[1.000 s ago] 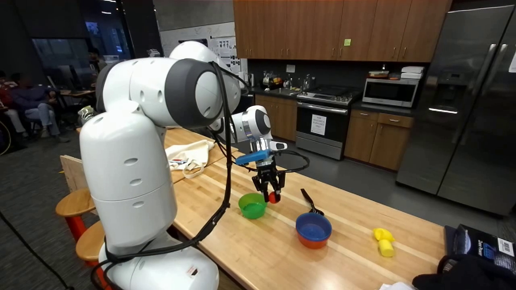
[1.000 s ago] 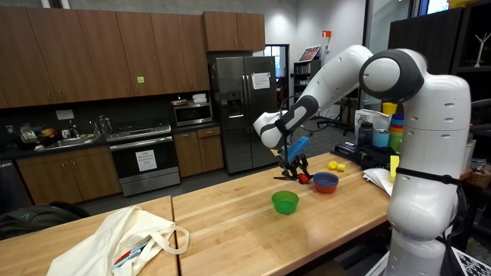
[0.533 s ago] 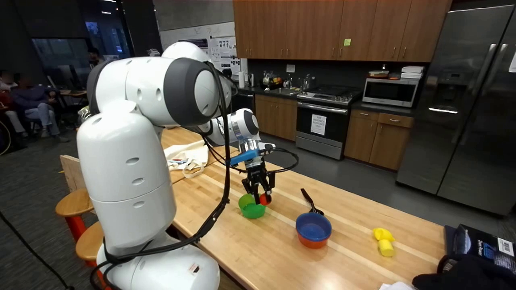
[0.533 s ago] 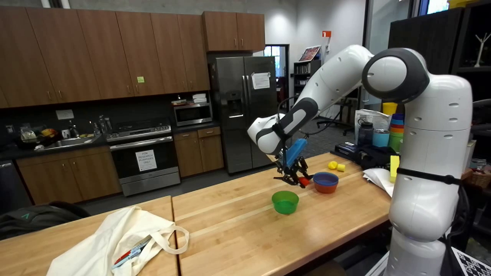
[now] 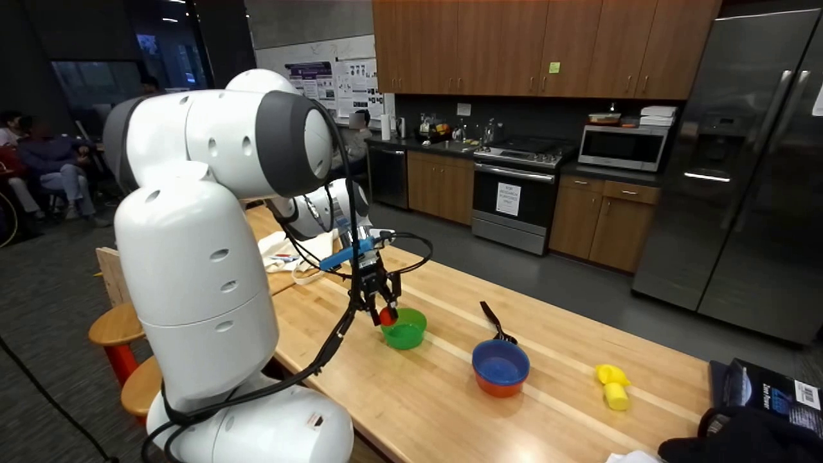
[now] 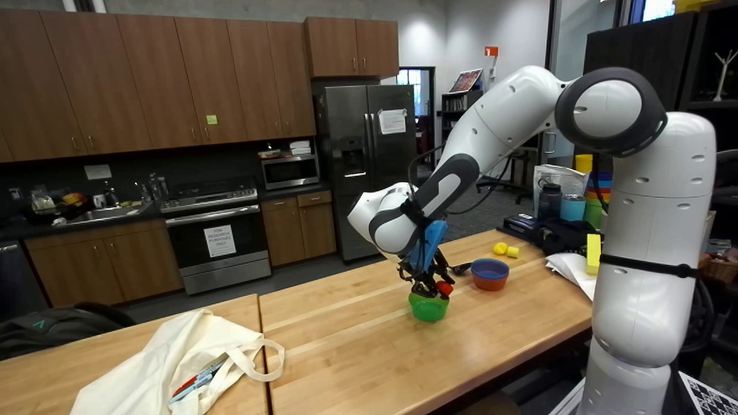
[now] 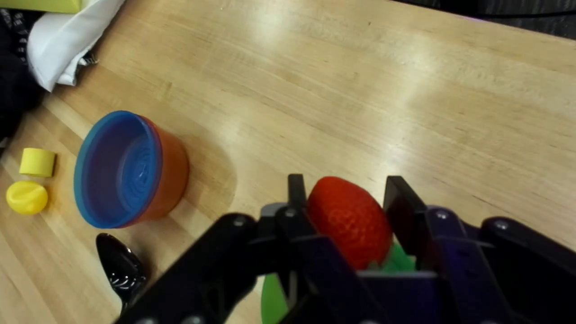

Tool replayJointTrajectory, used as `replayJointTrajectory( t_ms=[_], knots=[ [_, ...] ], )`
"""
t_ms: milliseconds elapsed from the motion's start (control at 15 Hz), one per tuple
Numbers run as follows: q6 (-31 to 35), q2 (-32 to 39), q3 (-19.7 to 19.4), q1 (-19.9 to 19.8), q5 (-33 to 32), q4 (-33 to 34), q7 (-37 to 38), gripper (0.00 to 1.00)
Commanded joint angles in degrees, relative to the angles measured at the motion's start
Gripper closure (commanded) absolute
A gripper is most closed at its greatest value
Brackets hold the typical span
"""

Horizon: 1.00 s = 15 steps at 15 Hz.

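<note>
Kitchen-type rm: wood cabs [image 5: 540, 45] up top, stove [image 5: 485, 193] w/ paper sign [image 5: 508, 199], microwave [image 5: 622, 148] & steel fridge [image 6: 349, 219] in bkgd; wood tabletop [image 6: 369, 346] in front. Robot arm [image 6: 501, 127] reaches out over it, claw [image 7: 344, 198] angled down, jaws closed up on a red dimpled thing [image 7: 351, 225], drawn in to abt its width w/ the thing pinched btwn them. It's held right at or over the rim of the green bowl [image 6: 429, 312]; in both exterior views it overlaps that rim, & in the wrist view a bit of the bowl shows under the claw. Can't tell if thing & rim touch. Apart from the claw: blue bowl [image 5: 500, 363] nested in an orange bowl [image 7: 173, 175], both upright, black spoon [image 7: 118, 265] lying just beside. Farther along, yellow cylinder [image 7: 37, 162] w/ yellow rounded pc. [image 7: 27, 198] right next to it, then dark box [image 5: 746, 386] & black cloth [image 5: 739, 440] at that end. Opp. end, past the seam [image 6: 260, 314]: cream tote bag [image 6: 150, 363] w/ red & blue pens [image 6: 199, 385], lying flat.
</note>
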Motion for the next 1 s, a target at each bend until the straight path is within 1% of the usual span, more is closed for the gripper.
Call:
replayJointTrajectory(
  t_ms=[0,200,267,467,600,733,933],
  knots=[
    [0.1,-0.7,1.2,1.3,-0.1,-0.3,1.5,0.78],
    [0.8,-1.0,1.0,1.1,-0.3,-1.0,1.5,0.78],
    [1.2,-2.1,0.4,0.5,-0.1,-2.0,-0.3,0.78],
    [2.1,-5.1,-3.1,-3.0,-0.5,-3.5,-5.0,0.78],
    [1.7,-5.6,-6.2,-6.1,-0.4,-1.0,-8.0,0.78],
    [0.8,-4.6,-8.9,-9.0,0.1,3.8,-10.1,0.78],
    [-0.5,-1.9,-11.0,-11.4,1.5,12.6,-10.0,0.78]
  ],
)
